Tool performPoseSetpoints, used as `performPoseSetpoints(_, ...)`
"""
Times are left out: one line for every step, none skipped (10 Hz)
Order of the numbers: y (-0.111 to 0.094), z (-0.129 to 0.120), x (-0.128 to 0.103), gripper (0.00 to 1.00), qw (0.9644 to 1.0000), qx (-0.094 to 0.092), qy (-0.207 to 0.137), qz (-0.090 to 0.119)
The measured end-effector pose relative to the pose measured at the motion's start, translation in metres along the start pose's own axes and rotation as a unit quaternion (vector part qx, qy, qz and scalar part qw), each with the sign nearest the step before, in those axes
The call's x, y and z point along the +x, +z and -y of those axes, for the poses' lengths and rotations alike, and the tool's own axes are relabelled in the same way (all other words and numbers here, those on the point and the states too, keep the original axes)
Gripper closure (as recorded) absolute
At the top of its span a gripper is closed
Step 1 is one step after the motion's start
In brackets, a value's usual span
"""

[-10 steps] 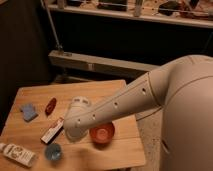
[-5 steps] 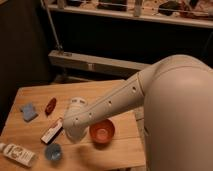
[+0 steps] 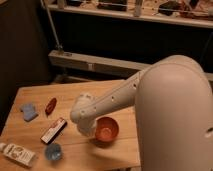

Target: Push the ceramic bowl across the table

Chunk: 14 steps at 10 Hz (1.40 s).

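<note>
The ceramic bowl (image 3: 106,129) is round, glossy and reddish-orange. It sits upright on the light wooden table (image 3: 75,92), near its front right part. My white arm comes in from the right and ends just left of the bowl. The gripper (image 3: 86,126) is at that end, low over the table and against the bowl's left side. It is mostly hidden by the wrist.
A small blue cup (image 3: 53,151) stands at the front left. A white bottle (image 3: 17,154) lies by the front left corner. A dark packet (image 3: 53,130), a small red elongated object (image 3: 50,105) and a blue sponge (image 3: 29,111) lie on the left half. A metal shelf rail (image 3: 100,62) runs behind the table.
My arm's upper part has swung left and fills less of the right side. The wrist stays beside the bowl, and the bowl has shifted a little to the right.
</note>
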Motion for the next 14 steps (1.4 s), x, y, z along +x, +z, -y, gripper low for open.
performPoseSetpoints(-0.005, 0.034, 0.003, 1.00, 0.9989, 0.030, 0.035, -0.002)
performPoseSetpoints(-0.012, 0.074, 0.011, 1.00, 0.9950, 0.060, 0.079, -0.004)
performPoseSetpoints(-0.019, 0.107, 0.022, 1.00, 0.9892, 0.082, 0.121, -0.008)
performPoseSetpoints(-0.025, 0.135, 0.032, 1.00, 0.9825, 0.094, 0.160, -0.009)
performPoseSetpoints(-0.032, 0.153, 0.039, 1.00, 0.9760, 0.101, 0.193, -0.006)
performPoseSetpoints(-0.036, 0.154, 0.038, 1.00, 0.9744, 0.100, 0.202, -0.002)
performPoseSetpoints(-0.039, 0.147, 0.033, 1.00, 0.9751, 0.094, 0.201, 0.004)
performPoseSetpoints(-0.044, 0.123, 0.023, 1.00, 0.9793, 0.076, 0.187, 0.015)
performPoseSetpoints(-0.047, 0.102, 0.016, 1.00, 0.9829, 0.058, 0.173, 0.024)
performPoseSetpoints(-0.050, 0.074, 0.009, 1.00, 0.9875, 0.034, 0.150, 0.033)
performPoseSetpoints(-0.054, 0.051, 0.004, 1.00, 0.9909, 0.012, 0.128, 0.041)
performPoseSetpoints(-0.056, 0.036, 0.002, 1.00, 0.9927, -0.001, 0.112, 0.045)
performPoseSetpoints(-0.057, 0.022, 0.002, 1.00, 0.9941, -0.017, 0.095, 0.048)
performPoseSetpoints(-0.055, 0.016, 0.003, 1.00, 0.9947, -0.026, 0.087, 0.047)
